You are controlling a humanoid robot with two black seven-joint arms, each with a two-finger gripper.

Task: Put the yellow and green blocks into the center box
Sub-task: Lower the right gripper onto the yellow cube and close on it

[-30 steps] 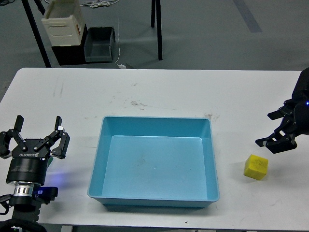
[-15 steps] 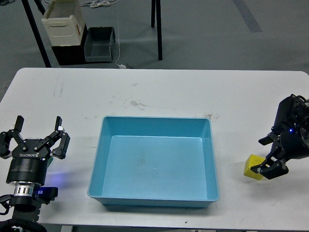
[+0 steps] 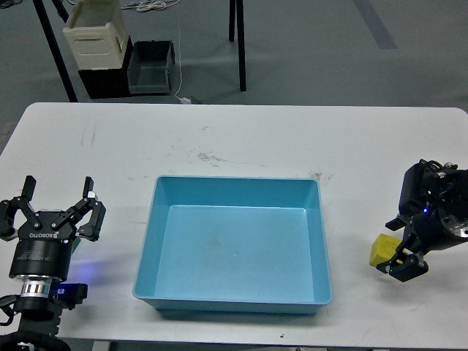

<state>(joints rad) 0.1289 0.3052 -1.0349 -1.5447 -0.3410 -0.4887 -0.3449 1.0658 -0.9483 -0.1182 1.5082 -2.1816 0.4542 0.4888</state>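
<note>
right pincer [image 3: 401,256] down over yellow block [image 3: 382,251], grip unclear, left pincer [image 3: 57,202] spread wide, blue box [image 3: 234,245] mid table [image 3: 292,139]

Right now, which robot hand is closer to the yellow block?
The right gripper is closer; it sits right at the yellow block. The left gripper is far off, across the blue box.

A white desk [image 3: 241,139] marked with dark scuffs stands on a grey floor [image 3: 329,51]. Beyond its far edge, a cream crate [image 3: 93,29] sits atop a black box [image 3: 106,73], just beside a dark grey bin [image 3: 151,66]. A white cable [image 3: 178,58] trails down near the bin; black legs [image 3: 237,40] stand further right.
</note>
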